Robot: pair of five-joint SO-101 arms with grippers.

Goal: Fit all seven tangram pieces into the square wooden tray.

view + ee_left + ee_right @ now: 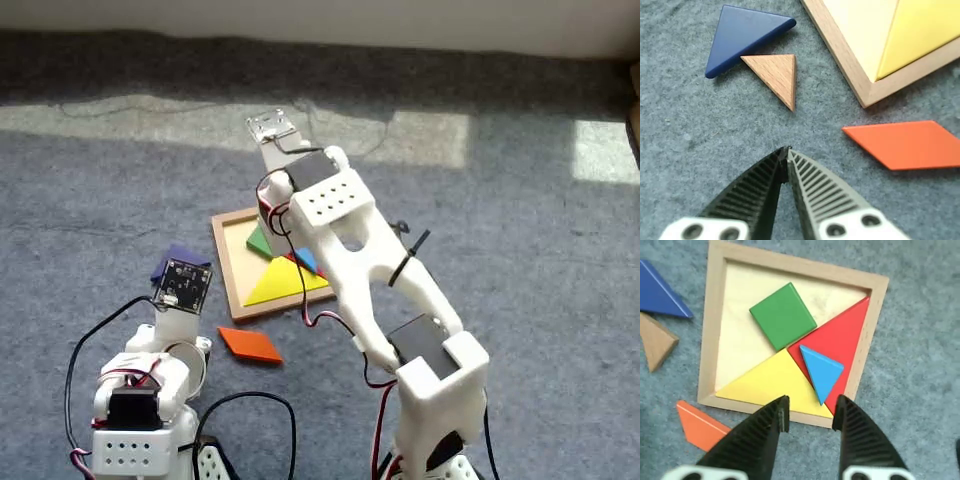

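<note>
Right gripper (811, 407) hangs parted over the tray (710, 340), likely to reseat the misplaced light-blue triangle (821, 371); left gripper (786, 151) sits closed.

High camera looks down on the tabletop (520, 260) from afar; both wrist cameras face down, close, sharing the tray (711, 340).

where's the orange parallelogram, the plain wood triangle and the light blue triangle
orange parallelogram (902, 144), left wrist view, middle of its top face
plain wood triangle (777, 74), left wrist view, centre of its top face
light blue triangle (821, 372), right wrist view, centre of its top face, inside the tray
</note>
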